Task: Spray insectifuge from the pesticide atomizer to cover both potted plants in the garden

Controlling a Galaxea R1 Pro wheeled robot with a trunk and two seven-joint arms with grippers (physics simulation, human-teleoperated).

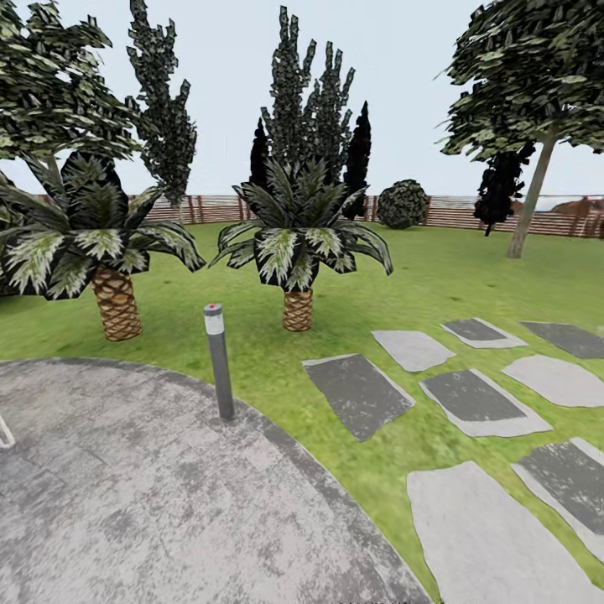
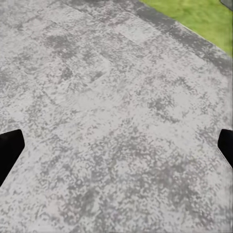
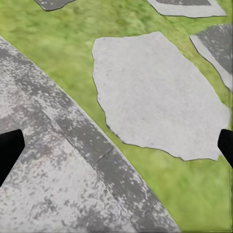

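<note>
Grey patio (image 1: 126, 503) fills the head view's lower left; stepping stones (image 1: 470, 403) lie right. Both grippers' fingers (image 2: 9, 150) (image 3: 9, 150) stand apart, empty. Atomizer likely light, rigid; grasp its handle.

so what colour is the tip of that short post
Red, above a pale grey cap on the bollard light; head view.

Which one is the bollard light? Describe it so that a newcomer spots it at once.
Start at the round grey patio in the head view and follow its curved edge to where it meets the lawn. There, before two short palms, stands the bollard light: one slim grey upright post. Its pale cap with a small red dot on top marks it out from everything near it.
</note>
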